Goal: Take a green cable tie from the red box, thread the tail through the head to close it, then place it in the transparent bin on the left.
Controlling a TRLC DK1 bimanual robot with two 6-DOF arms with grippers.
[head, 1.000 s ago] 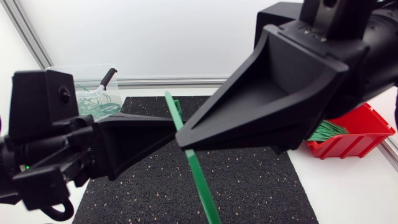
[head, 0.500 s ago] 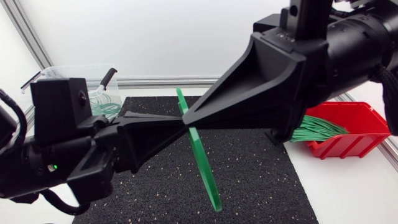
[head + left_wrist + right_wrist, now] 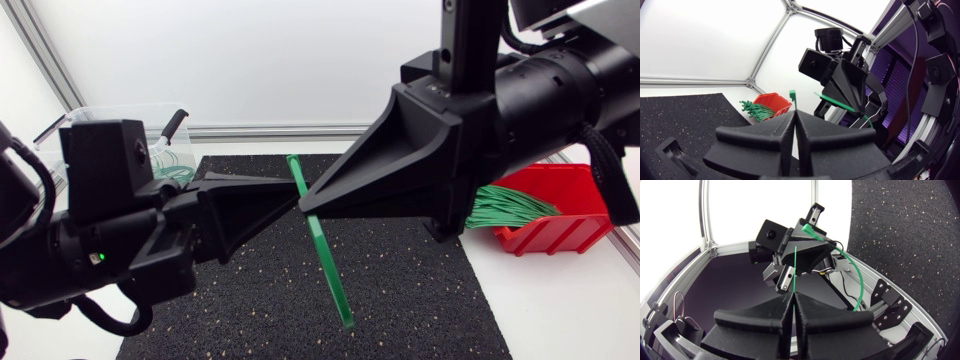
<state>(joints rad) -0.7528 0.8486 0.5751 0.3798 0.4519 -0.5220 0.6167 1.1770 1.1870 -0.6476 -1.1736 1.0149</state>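
L gripper (image 3: 288,198) & R gripper (image 3: 308,205) both pinch the tie (image 3: 328,270), which has shifted toward 3 o'clock, tail at 5, still unthreaded.

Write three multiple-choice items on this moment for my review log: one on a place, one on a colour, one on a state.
1. Where does the red box stand?
A. Right of the mat
B. On the mat's middle
C. Left of the mat

2. What colour is the mat?
A. White
B. Blue
C. Black with pale specks

3. How is the cable tie held?
A. Lying loose on the mat
B. Pinched by both claws above the mat
C. By the right claw alone

Key:
1 A: the head view shows the box beside the mat's right edge.
2 C: the head view shows it black and speckled.
3 B: the left claw and right claw meet tip to tip, each shut on the tie.
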